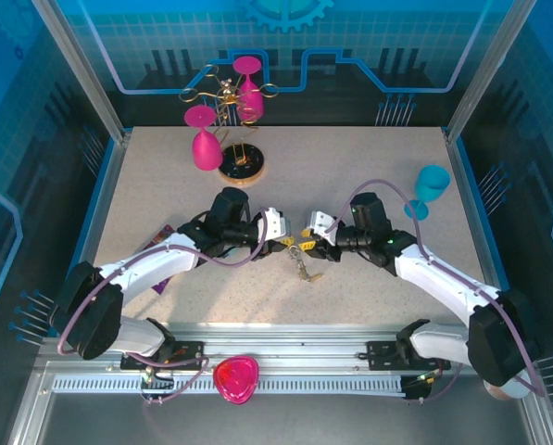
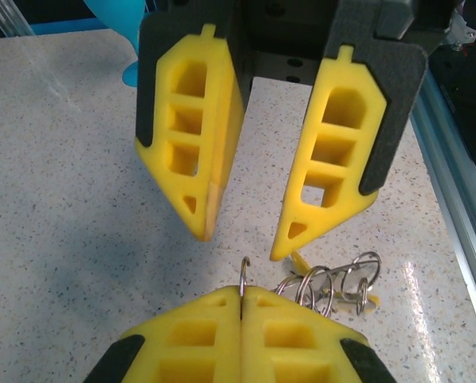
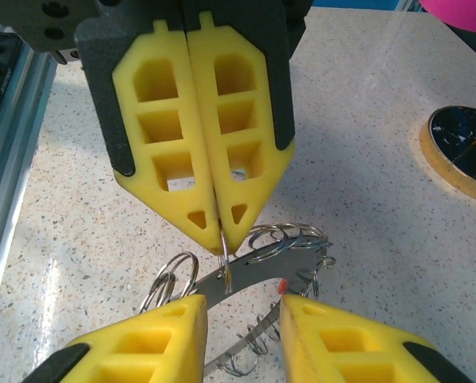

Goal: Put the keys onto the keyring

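The keyring (image 3: 273, 267), a flat dark-grey ring hung with small silver clips, hangs tilted well above the table between both grippers (image 1: 301, 261). My left gripper (image 2: 241, 292) is shut on one silver clip (image 2: 244, 273) at the keyring's rim, as the right wrist view also shows (image 3: 219, 234). My right gripper (image 3: 243, 309) faces it, jaws apart, with the keyring's band passing between and below them; nothing is gripped. Its fingers (image 2: 191, 136) hang above the clip in the left wrist view. Of the keys I see a red head (image 3: 281, 285) and a yellow one (image 2: 300, 260) among the clips.
A wood-rimmed black stand base (image 1: 240, 168) with a gold rack and two pink glasses (image 1: 205, 139) stands at the back. A teal glass (image 1: 430, 188) sits at the right. A purple item (image 1: 160, 248) lies under the left arm. A pink heart-shaped dish (image 1: 236, 379) rests on the front rail.
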Available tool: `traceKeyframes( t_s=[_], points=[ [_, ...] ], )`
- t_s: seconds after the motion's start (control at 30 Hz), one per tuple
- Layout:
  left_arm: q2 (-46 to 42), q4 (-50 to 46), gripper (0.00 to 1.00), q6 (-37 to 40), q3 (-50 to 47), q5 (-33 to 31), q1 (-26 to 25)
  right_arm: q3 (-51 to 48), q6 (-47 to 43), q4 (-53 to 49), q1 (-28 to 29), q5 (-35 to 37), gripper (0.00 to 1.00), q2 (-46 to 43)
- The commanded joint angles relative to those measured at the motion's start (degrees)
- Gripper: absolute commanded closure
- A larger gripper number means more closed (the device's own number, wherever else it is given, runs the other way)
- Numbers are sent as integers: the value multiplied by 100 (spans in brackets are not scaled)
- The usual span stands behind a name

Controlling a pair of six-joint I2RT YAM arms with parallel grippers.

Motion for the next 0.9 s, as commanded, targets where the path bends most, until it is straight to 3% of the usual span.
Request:
traceKeyframes(
  t_s=[0.0, 0.43, 0.63, 0.73, 0.87],
  points=[
    [-212, 11, 100, 197, -33, 180, 33, 208, -83, 80, 114, -264, 71, 128],
    [-247, -220, 100, 319, 51, 110, 32, 301, -6, 269, 211, -378, 86, 297],
    [-273, -314, 100, 309, 123, 57, 36, 365, 3, 241, 247, -504, 100, 392],
    [-329, -320, 100, 167, 152, -84, 38, 327, 76, 282, 256, -546, 100, 398],
    [-562, -202, 75, -72, -96, -263, 63, 126, 292, 652, 255, -562, 100, 352]
  ],
)
